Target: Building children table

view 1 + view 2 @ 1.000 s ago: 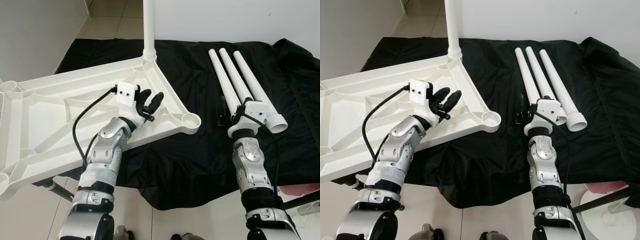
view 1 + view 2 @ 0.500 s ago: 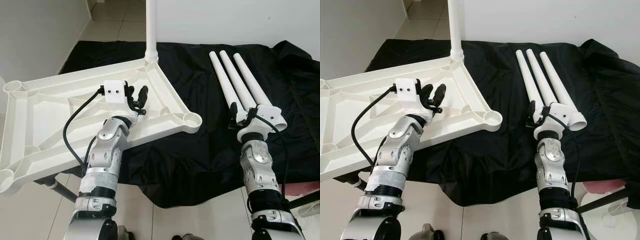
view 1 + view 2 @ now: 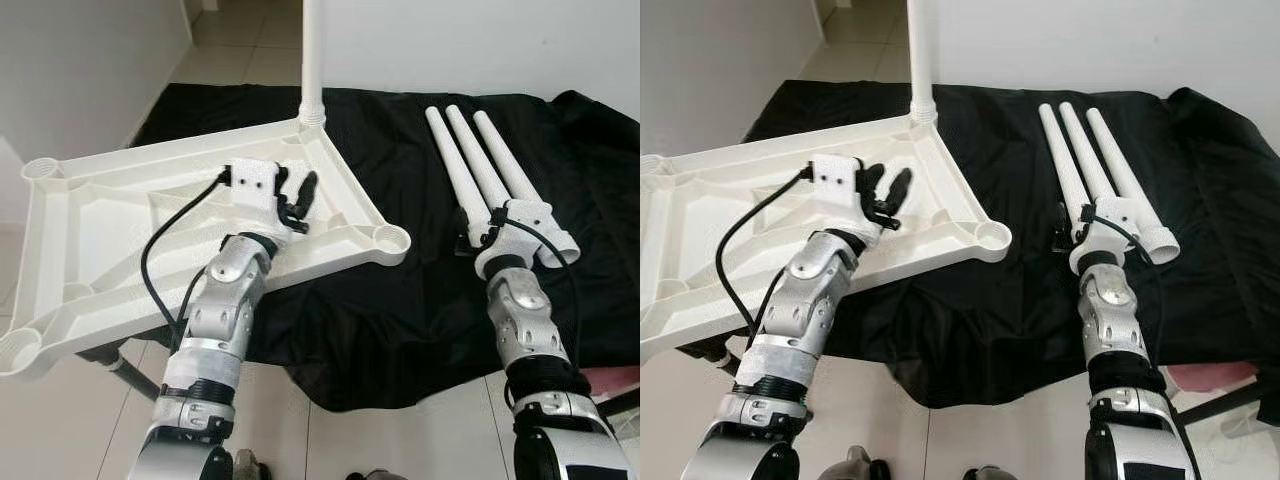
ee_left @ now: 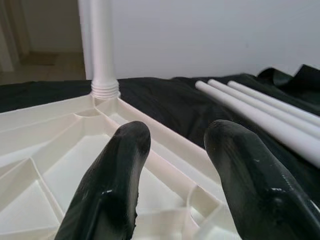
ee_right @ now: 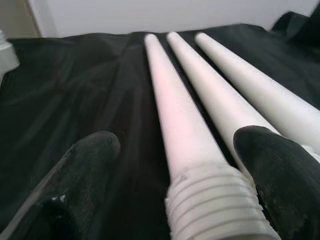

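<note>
The white plastic table top [image 3: 100, 200] lies underside up, partly on a black cloth. One white leg [image 3: 313, 50] stands screwed into its far corner socket. The near right corner socket [image 3: 391, 238] is empty. Three loose white legs [image 3: 480, 165] lie side by side on the cloth at the right. My left gripper [image 4: 177, 135] is open, hovering over the ribbed underside near the right rim with nothing between its fingers. My right gripper [image 5: 182, 150] is open, with one finger either side of the threaded end [image 5: 215, 200] of the leftmost loose leg.
The black cloth [image 3: 400, 300] covers the work surface up to a white wall. Pale tiled floor [image 3: 60, 430] lies at the near left. A dark metal bar [image 3: 115, 372] shows under the table top's near edge. Something pink [image 3: 612, 376] sits at the near right.
The view has shifted slightly. My left wrist has turned and its fingers now point across the right rim. My right gripper has settled around the leftmost leg's threaded end.
</note>
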